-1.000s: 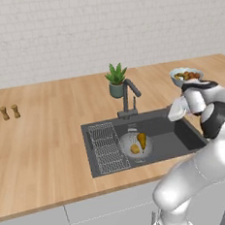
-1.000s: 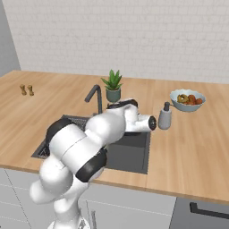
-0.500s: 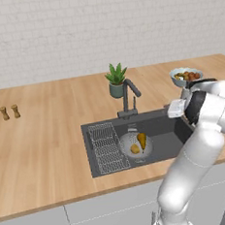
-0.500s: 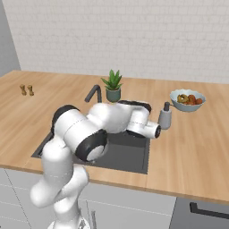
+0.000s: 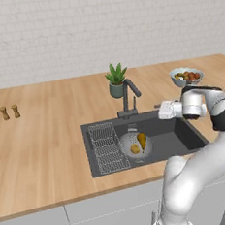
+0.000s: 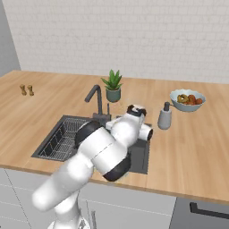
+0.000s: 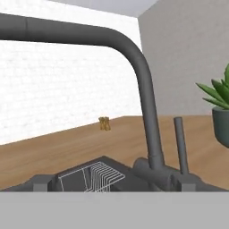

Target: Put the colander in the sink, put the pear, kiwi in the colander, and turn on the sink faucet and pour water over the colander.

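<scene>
Left base view, kitchen: we see the colander (image 5: 136, 145) resting inside the sink (image 5: 185, 135), just right of the wire rack (image 5: 106, 147), with the pear (image 5: 142, 140) and the kiwi (image 5: 135, 149) lying in it, the pear toward the back and the kiwi just in front of it. Our arm reaches across from the right, its end effector (image 5: 161, 110) held level above the back rim of the basin, to the right of the sink faucet (image 5: 129, 97) and a little apart from it. The fingers themselves are too small for us to make out there; we take the jaws to be spread wide, with nothing between them. The faucet's angled spout points out over the basin above the colander. No water is visible.

From the hand view we look along the end effector at the faucet pipe (image 7: 147, 112) arching overhead, with its thin upright side lever (image 7: 180, 143) just to the right of the pipe's base and the rack's wires (image 7: 91, 176) below.

Behind the faucet on the wooden surface (image 5: 48, 130) stands a potted plant (image 5: 115, 80). A fruit bowl (image 6: 187, 99) sits at the far right, a soap dispenser (image 6: 165, 116) near it, and two small shakers (image 5: 10, 112) stand close together at the far left.
</scene>
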Robot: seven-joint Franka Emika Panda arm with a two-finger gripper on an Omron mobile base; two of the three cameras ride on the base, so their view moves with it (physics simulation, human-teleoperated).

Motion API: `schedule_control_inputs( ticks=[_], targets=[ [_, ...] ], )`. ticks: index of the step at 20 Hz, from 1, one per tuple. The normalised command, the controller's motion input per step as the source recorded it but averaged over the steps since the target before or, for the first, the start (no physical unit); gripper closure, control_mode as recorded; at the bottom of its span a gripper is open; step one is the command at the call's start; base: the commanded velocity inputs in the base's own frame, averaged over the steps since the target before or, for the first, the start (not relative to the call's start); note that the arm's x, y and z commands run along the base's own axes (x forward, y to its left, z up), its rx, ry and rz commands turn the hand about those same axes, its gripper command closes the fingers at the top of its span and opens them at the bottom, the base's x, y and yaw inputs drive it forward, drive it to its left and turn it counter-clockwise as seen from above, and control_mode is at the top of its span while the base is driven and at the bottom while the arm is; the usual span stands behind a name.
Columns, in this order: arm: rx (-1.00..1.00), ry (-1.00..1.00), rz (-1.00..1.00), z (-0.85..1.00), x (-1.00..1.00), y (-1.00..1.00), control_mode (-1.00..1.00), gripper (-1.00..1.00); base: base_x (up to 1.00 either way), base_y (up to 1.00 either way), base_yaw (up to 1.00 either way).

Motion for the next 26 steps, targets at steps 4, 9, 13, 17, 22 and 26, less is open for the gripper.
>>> schedule_control_inputs(
  ticks=[4, 9, 13, 17, 22, 26],
  targets=[
    [0.0, -0.12, -0.17, 0.05, 0.32, 0.7, -1.0, -1.0, 0.0, 0.0, 0.0],
    [0.0, -0.08, -0.19, 0.02, 0.5, 0.51, -1.0, -1.0, 0.0, 0.0, 0.0],
    [0.0, -0.06, -0.18, 0.01, 0.57, 0.25, -1.0, -1.0, 0.0, 0.0, 0.0],
    [0.0, -0.02, -0.17, -0.04, 0.58, -0.09, -1.0, -1.0, 0.0, 0.0, 0.0],
    [0.01, -0.03, -0.19, -0.14, 0.52, -0.15, -1.0, -1.0, 0.0, 0.0, 0.0],
    [0.0, -0.11, -0.2, -0.33, 0.23, 0.0, -1.0, -1.0, 0.0, 0.0, 0.0]
  ],
)
